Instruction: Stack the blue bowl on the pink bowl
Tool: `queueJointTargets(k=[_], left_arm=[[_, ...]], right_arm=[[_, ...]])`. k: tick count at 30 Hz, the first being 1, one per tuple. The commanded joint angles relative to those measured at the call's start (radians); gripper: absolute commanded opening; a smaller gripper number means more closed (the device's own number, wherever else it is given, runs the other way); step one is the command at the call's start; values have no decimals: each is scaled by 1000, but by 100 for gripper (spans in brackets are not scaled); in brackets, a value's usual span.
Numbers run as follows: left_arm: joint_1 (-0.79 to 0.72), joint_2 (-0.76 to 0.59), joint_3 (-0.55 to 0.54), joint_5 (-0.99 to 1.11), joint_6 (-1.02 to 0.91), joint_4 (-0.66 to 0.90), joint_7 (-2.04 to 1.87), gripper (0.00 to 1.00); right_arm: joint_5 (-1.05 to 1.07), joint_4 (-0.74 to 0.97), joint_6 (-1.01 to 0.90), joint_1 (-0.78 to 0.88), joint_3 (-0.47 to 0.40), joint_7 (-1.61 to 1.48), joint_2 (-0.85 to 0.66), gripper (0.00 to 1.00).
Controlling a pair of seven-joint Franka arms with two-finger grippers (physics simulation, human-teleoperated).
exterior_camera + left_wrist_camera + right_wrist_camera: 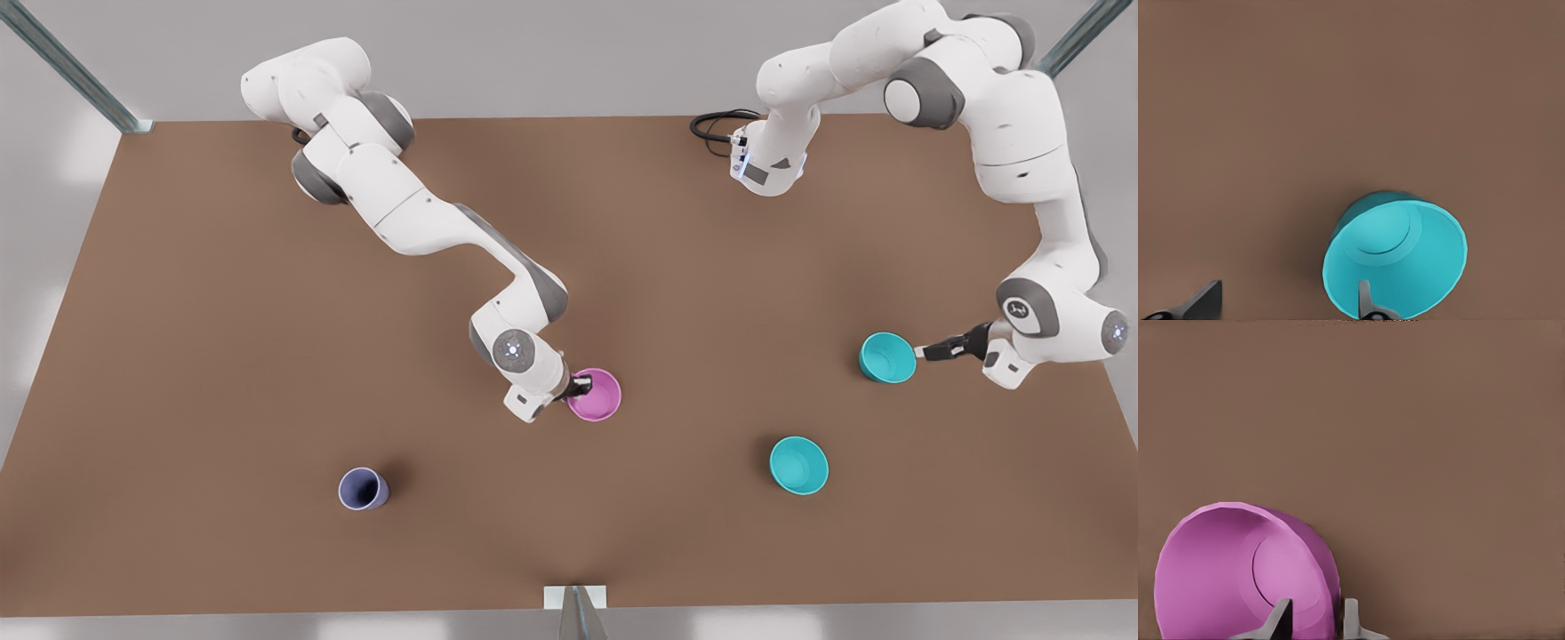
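Blue bowl (887, 357) sits at the right of the front view, on the brown desk (222, 356), with the left gripper (926, 353) at its right-hand rim. In the left wrist view the bowl (1395, 260) has one finger (1365, 299) inside its rim and the other finger (1205, 301) well outside the wall, so the fingers stand open and straddle the rim with a wide gap on the outer side. Pink bowl (595, 394) lies near the centre of the front view, with the right gripper (580, 387) at its left rim. In the right wrist view the pink bowl (1238, 577) has one finger (1279, 617) inside and the other (1351, 617) just outside the wall, the two drawn close against the rim, gripping it. A second turquoise bowl (798, 465) rests lower right of centre, apart from both arms. A purplish-blue cup (362, 489) stands at the lower left of the frame, well apart from the bowls.
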Motion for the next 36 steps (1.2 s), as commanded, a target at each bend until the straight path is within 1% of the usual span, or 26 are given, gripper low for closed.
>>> queueJointTargets(k=[1, 5, 7, 8, 9, 10, 11, 12, 13, 15, 16, 18, 19, 21, 23, 24, 25, 26, 27, 28, 29, 31, 32, 33, 35, 36], left_arm=[[-2, 5, 0, -34, 150, -18, 353, 100], [-5, 16, 0, -79, 144, -85, 352, 100], [-11, 19, 0, -79, 141, -94, 351, 100], [-14, 33, -3, -80, 141, -94, 351, 100], [-14, 40, -3, -105, 144, -94, 351, 100], [-22, 41, -3, -105, 142, -94, 350, 89], [-25, 41, -3, -106, 141, -94, 347, 58], [-27, 39, -3, -106, 139, -94, 345, 44], [-34, 34, -3, -105, 138, -94, 335, 37], [-34, 31, -2, -106, 127, -93, 332, 26], [-36, 27, -3, -105, 116, -93, 318, 21], [-42, 24, -2, -105, 112, -91, 307, 21], [-45, 18, -3, -105, 106, -90, 269, 21], [-79, -16, -5, -97, 51, -85, 187, 21], [-136, -82, -3, -89, -75, -79, 39, 21], [-203, -120, 0, -89, -154, -79, -61, 21], [-258, -145, -2, -89, -186, -79, -156, 21], [-336, -153, -6, -89, -189, -78, -259, 21], [-462, -141, -6, -97, -190, -33, -403, 21], [-516, -113, -35, -121, -220, 48, -544, 21], [-518, -35, -124, -135, -266, 191, -688, 21], [-530, 93, -241, -132, -252, 376, -900, 21], [-577, 165, -250, -134, -236, 498, -1004, 21], [-600, 192, -250, -134, -226, 539, -1040, 21], [-674, 241, -250, -129, -42, 553, -1130, 21], [-685, 269, -250, -131, -32, 588, -1164, 21]], right_arm=[[-7, -1, 35, 0, -2, 364, -1, 100], [-5, 2, 35, -20, -2, 332, -15, 100], [-11, -14, -5, -95, -2, 248, -72, 100], [10, -40, -198, -179, 7, 88, -150, 100], [18, -40, -416, -299, 56, -112, -214, 100], [18, -37, -580, -400, 70, -341, -265, 100], [16, -33, -701, -511, 70, -574, -305, 100], [7, -30, -804, -594, 69, -736, -340, 100], [-19, -14, -913, -641, 65, -811, -374, 100], [-54, 125, -1084, -647, 64, -843, -386, 100], [-65, 131, -1084, -646, 56, -843, -391, 100], [-149, 144, -1093, -631, 56, -842, -402, 100], [-151, 225, -1139, -637, 59, -846, -400, 100], [-152, 242, -1136, -650, 44, -848, -414, 100], [-151, 252, -1120, -548, -144, -891, -463, 100], [-149, 207, -1050, -543, -160, -912, -558, 100], [-154, 76, -964, -545, -162, -909, -675, 100], [-168, 50, -953, -543, -162, -902, -735, 100], [-160, -50, -952, -549, -162, -902, -808, 100], [-163, -89, -943, -552, -162, -885, -851, 100], [-162, -126, -909, -554, -162, -836, -876, 100], [-152, -116, -896, -496, -232, -833, -825, 100], [-148, -117, -883, -508, -234, -833, -810, 100], [-148, -123, -877, -511, -234, -833, -807, 100], [-148, -123, -878, -508, -234, -831, -802, 100], [-146, -114, -873, -511, -232, -831, -785, 100]])
